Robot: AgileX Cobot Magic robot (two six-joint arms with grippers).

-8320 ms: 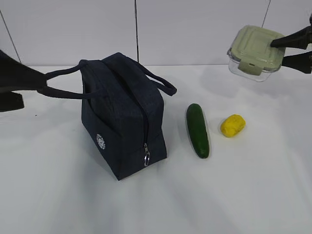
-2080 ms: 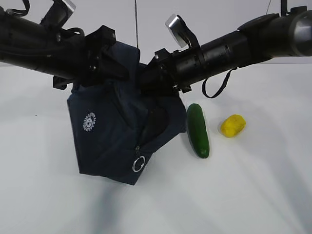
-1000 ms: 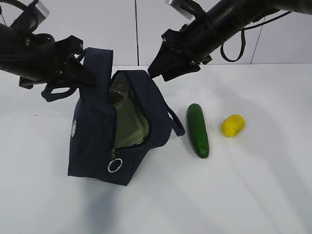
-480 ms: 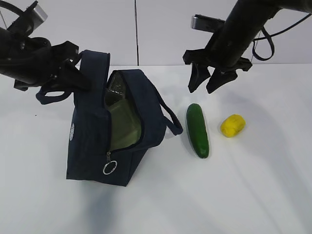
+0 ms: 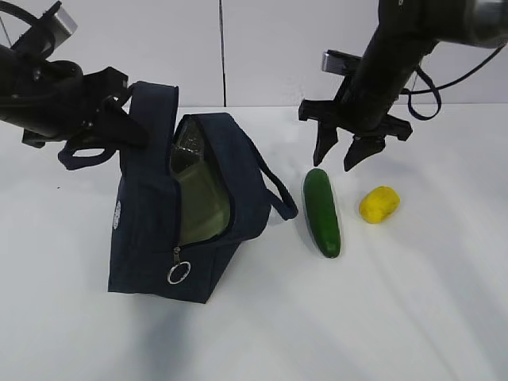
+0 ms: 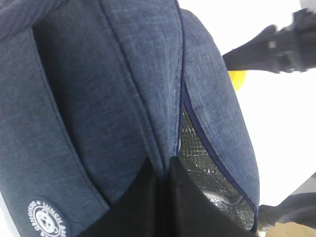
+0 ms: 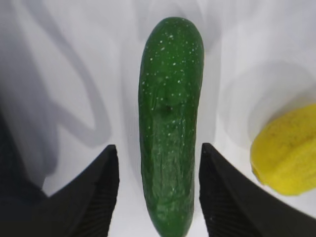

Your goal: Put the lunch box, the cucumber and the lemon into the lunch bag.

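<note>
- The right gripper [image 5: 341, 159] is seen spread apart and empty, its two fingers pointing down, poised above the far end of the cucumber [image 5: 321, 212] without touching it.
- In the right wrist view the cucumber [image 7: 169, 123] is framed lengthwise between the two dark fingers [image 7: 94, 192], with a gap of white table [image 7: 59, 59] on each side of it.
- The lemon [image 5: 378, 204] is found just beyond the gripper's right finger, near the cucumber but apart from it; in the right wrist view it [image 7: 286, 153] is cut by the edge.
- The left gripper [image 6: 165, 170] is clamped tight on a fold of the lunch bag [image 5: 190, 214] at its top, and the flap is held up and away from the opening.
- Beneath that grip the silvery lining [image 6: 207, 168] is exposed.
- The lunch box [image 5: 202, 208] is seen inside the bag, its sage-green lid facing out through the unzipped side.
- The zipper's ring pull [image 5: 178, 273] hangs low on the bag's front corner.
</note>
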